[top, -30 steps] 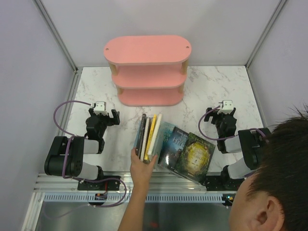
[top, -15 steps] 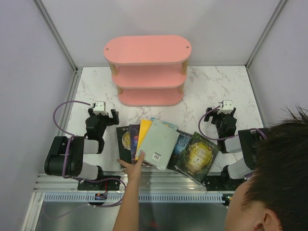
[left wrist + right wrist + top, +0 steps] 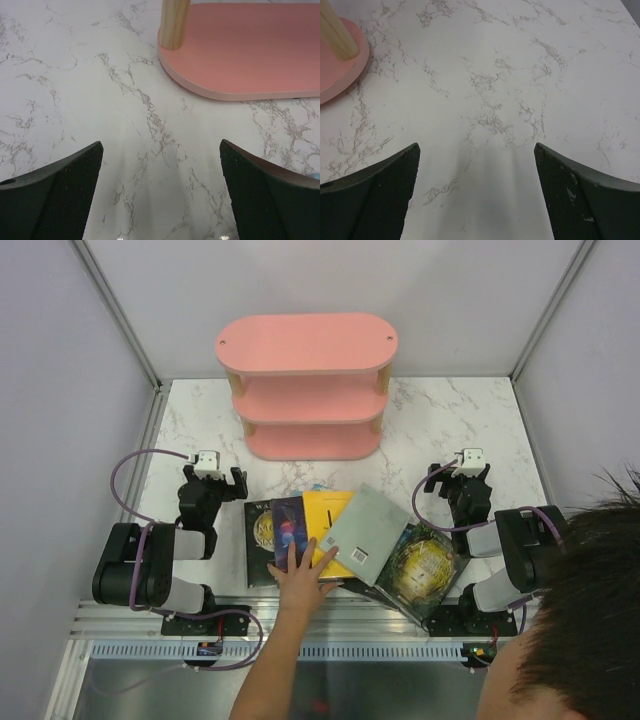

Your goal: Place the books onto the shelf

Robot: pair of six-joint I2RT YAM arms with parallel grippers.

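Light was bright, even, diffuse, from above. Shelf [image 3: 307,345] threw only faint shadow on lower boards. Soft grey shadow streaks lay on marble table [image 3: 485,75] at bottom centre of both wrist views. Top view was sharp; wrist views slightly soft near lower corners.

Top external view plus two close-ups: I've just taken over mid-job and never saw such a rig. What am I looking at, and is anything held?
The top view looks down from above and behind two robot arms bolted at the near edge of a marble table. The left pincer and right pincer are open and hold nothing. The close-ups come from a camera on each wrist: the dark wedges at the bottom are that pincer's own fingers, with bare marble between. Between the arms lie the books, fanned and overlapping, with a person's hand on them. The pink shelf stands at the far side; no book shows on it.
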